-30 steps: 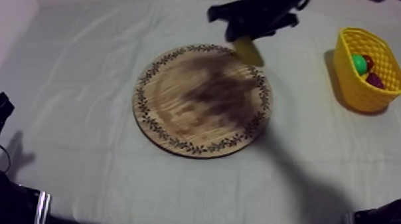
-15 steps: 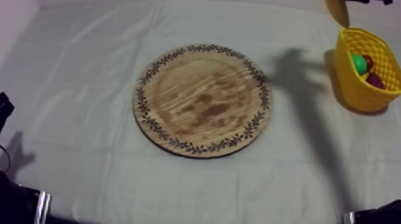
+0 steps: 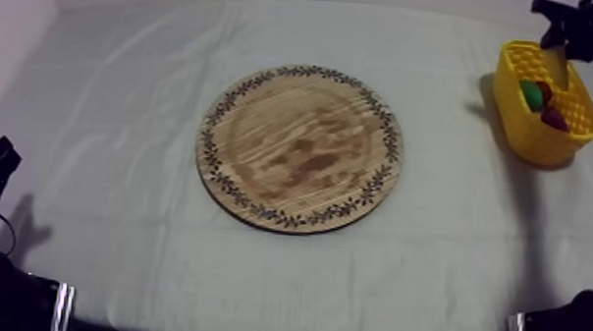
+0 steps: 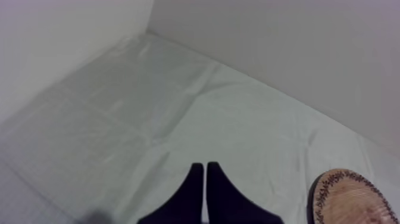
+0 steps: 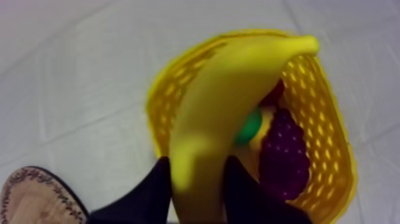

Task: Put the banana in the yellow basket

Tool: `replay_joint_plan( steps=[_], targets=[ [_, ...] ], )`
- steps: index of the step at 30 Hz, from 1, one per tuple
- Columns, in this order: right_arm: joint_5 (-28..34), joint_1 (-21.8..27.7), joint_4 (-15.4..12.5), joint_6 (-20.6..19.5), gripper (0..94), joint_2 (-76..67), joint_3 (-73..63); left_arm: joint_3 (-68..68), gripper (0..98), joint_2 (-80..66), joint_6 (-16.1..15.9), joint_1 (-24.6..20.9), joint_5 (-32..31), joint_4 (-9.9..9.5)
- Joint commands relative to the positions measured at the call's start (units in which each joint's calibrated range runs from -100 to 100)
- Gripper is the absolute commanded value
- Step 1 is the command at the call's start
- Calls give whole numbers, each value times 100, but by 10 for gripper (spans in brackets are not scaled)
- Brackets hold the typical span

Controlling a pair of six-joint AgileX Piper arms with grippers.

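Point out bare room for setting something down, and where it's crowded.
Bare: the wooden board, and the cloth all round it. Crowded: the yellow basket, holding grapes, with the right gripper holding the banana over it.

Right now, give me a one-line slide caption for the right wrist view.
Right tool grips the banana over the yellow basket, where grapes and a green fruit lie.

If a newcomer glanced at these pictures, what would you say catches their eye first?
The banana, held in the right gripper, hangs just above the yellow basket at the far right of the table, with purple grapes and a green fruit inside it. Next comes the round wooden board, lying bare in the middle of the table.
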Motion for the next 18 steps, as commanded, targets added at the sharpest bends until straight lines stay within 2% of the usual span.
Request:
replay_joint_plan(
  steps=[1, 5, 9, 13, 18],
  targets=[
    [-128, 26, 14, -34, 266, 128, 119, 0, 1, 4, -1, -2, 0, 3],
    [-335, 56, 86, -113, 464, 264, 317, 0, 1, 4, -1, -2, 0, 3],
    [-344, 81, 56, -99, 580, 270, 363, 0, 1, 4, -1, -2, 0, 3],
    [-202, 112, -126, 63, 626, 68, 321, 0, 1, 4, -1, -2, 0, 3],
    [-36, 48, -339, 254, 628, -555, 370, 0, 1, 4, -1, -2, 0, 3]
  ],
)
